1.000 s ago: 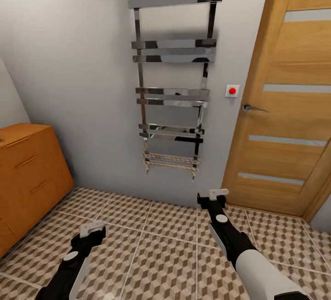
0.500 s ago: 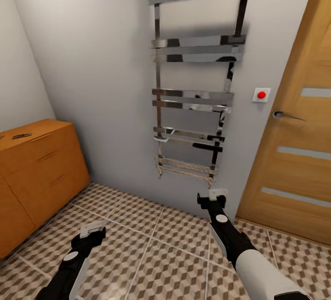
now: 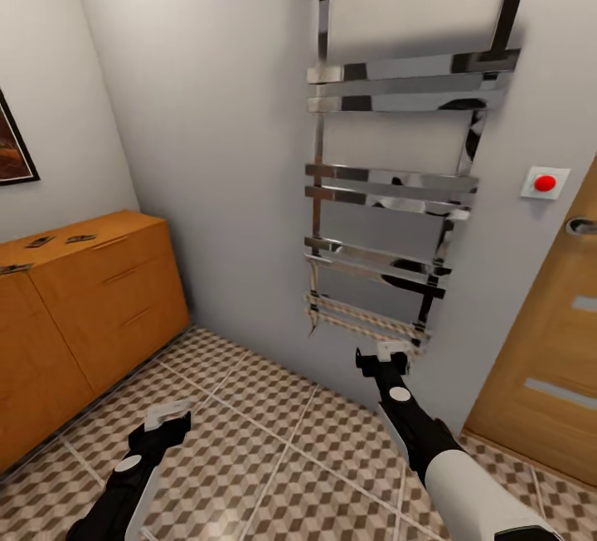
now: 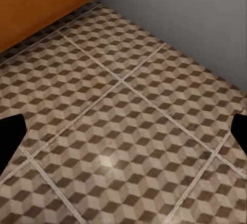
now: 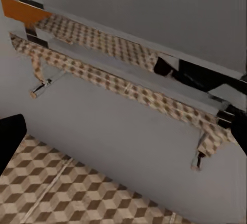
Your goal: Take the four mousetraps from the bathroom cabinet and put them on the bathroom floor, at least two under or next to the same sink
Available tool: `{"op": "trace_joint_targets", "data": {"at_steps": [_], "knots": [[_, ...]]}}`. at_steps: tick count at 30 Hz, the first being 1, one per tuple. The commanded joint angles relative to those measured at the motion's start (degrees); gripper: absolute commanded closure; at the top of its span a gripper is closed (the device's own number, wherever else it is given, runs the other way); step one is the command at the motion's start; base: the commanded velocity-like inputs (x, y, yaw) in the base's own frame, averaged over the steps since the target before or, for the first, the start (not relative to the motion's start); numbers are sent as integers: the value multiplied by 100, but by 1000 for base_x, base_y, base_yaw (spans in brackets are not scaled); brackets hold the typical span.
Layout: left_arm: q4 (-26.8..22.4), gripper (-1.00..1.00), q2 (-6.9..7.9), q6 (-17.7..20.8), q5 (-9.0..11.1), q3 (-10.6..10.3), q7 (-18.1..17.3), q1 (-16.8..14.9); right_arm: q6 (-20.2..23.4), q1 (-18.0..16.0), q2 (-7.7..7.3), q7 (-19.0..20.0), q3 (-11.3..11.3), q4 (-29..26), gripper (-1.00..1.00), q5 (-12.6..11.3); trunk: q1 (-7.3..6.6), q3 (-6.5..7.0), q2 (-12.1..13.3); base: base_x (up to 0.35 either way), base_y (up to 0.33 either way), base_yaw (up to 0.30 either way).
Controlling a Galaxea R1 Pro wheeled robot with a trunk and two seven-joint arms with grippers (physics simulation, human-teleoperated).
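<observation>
Cabinet (image 3: 79, 309): I count maybe three traps (image 3: 80, 238) on top. Left gripper (image 3: 166, 416), right gripper (image 3: 385, 354): carried low beside it, fingers apart, empty.

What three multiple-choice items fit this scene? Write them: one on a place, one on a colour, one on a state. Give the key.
1. The cabinet stands:
A. left of the towel rail
B. right of it
C. under it

2. The wall button is:
A. green
B. red
C. blue

3. The left gripper is:
A. open and empty
B. shut on a mousetrap
C. shut on a drawer handle

Key:
1 A: in the head view the cabinet sits against the left wall and the rail hangs further right.
2 B: the round button on its white plate is red.
3 A: in the left wrist view its jaws stand wide apart with nothing between them.
</observation>
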Motion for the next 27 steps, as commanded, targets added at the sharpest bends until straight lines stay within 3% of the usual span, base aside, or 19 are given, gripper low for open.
{"op": "trace_joint_targets", "data": {"at_steps": [1,15,27], "knots": [[-10,-100,0,33,3,-3,16,0,-1,-5,-2,-46,21,6,-100,42,2,-6,-3,230,-95,288],[-17,-100,-2,29,3,-3,15,-2,-1,-5,-2,-46,21,6,-100,42,2,-6,-3,230,-54,288],[-10,-100,-2,29,3,-6,10,-3,-1,-5,-2,-46,21,6,-100,42,2,-6,-3,230,-153,288]]}}
